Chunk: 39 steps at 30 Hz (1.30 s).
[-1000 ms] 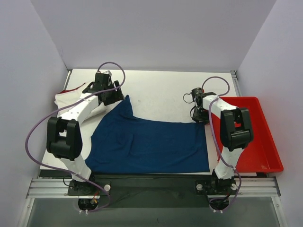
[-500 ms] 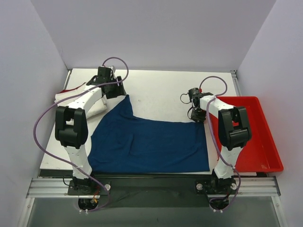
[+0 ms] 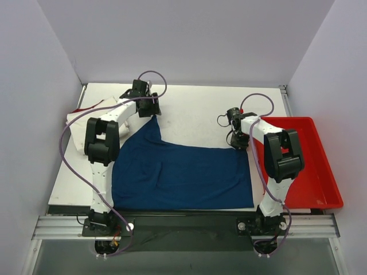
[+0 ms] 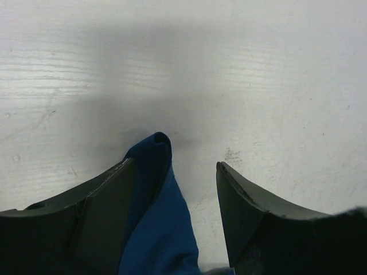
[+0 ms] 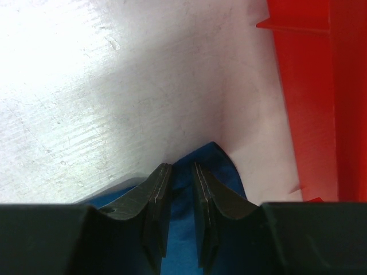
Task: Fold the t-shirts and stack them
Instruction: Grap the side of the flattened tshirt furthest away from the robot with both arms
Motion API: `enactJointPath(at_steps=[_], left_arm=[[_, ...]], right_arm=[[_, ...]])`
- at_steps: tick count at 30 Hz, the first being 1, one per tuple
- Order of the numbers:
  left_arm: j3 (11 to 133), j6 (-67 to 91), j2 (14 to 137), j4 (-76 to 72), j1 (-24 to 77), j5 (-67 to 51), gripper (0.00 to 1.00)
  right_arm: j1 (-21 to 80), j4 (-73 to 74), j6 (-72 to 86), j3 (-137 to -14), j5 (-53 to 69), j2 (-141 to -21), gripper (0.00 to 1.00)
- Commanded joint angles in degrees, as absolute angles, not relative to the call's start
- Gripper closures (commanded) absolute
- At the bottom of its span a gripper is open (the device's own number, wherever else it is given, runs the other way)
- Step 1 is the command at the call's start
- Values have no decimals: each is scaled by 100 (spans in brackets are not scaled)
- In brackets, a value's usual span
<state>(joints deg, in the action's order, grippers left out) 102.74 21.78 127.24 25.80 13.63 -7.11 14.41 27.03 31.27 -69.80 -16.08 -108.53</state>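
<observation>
The dark blue t-shirt [image 3: 178,172] lies spread flat on the table. Its far left corner rises to a point under my left gripper [image 3: 151,111]. In the left wrist view my left gripper [image 4: 175,166] is open, with that blue corner [image 4: 157,217] lying between the jaws against the left finger. My right gripper [image 3: 239,141] is at the shirt's far right corner. In the right wrist view it [image 5: 182,167] is shut on the blue cloth [image 5: 217,157]. The cream-white t-shirt [image 3: 77,120] with a red edge lies bunched at the far left, partly behind my left arm.
A red plastic tray [image 3: 312,172] stands along the table's right side, close beside my right gripper, and its wall shows in the right wrist view [image 5: 309,86]. The white table [image 3: 195,109] runs to grey walls at the back and sides.
My left arm has swung right and farther back along the table, from beside the cream-white shirt to the blue shirt's far left corner. The right gripper has barely moved.
</observation>
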Motion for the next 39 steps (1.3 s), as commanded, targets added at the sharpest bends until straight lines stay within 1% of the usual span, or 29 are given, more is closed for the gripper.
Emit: enactJointPath(at_steps=[1, 6, 13, 16, 19, 20, 23, 24, 26, 27, 28, 29, 32, 34, 39], left_arm=[[10845, 2083, 12893, 2724, 1503, -502, 32], [10986, 2135, 13060, 2970, 1565, -115, 32], [11171, 2197, 13298, 3137, 1582, -44, 39], [11188, 2206, 13324, 3173, 1591, 219, 41], [11232, 2224, 13386, 3164, 1600, 141, 41], [11241, 2224, 13421, 3147, 1600, 88, 44], [11241, 2250, 13482, 3120, 1626, 0, 57], [11224, 2259, 13491, 3138, 1626, 0, 70], [11197, 2294, 13474, 3173, 1600, 9, 83], [11180, 2329, 13448, 3190, 1565, 70, 92], [11162, 2338, 13412, 3208, 1538, 114, 97], [11136, 2355, 13308, 3217, 1468, 140, 100], [10995, 2399, 13131, 3182, 1319, 167, 100], [10908, 2399, 12956, 3173, 1283, 184, 100], [10749, 2373, 12657, 3129, 1222, 272, 100]], right_arm=[[1494, 3313, 3173, -6855, -1591, -10793, 78], [1494, 3366, 3217, -6926, -1582, -10819, 78], [1503, 3454, 3234, -7057, -1573, -10837, 78], [1512, 3480, 3208, -7110, -1573, -10846, 78], [1503, 3507, 3199, -7154, -1573, -10846, 78], [1503, 3507, 3191, -7172, -1565, -10863, 78], [1512, 3533, 3191, -7207, -1591, -10881, 78], [1503, 3559, 3190, -7216, -1617, -10872, 78], [1512, 3577, 3190, -7225, -1626, -10855, 78], [1512, 3586, 3190, -7216, -1643, -10811, 78], [1512, 3586, 3208, -7207, -1661, -10784, 76], [1512, 3586, 3208, -7181, -1670, -10723, 72], [1468, 3586, 3225, -7154, -1775, -10644, 66], [1389, 3586, 3234, -7137, -1810, -10582, 64], [1310, 3586, 3234, -7207, -1872, -10538, 63]])
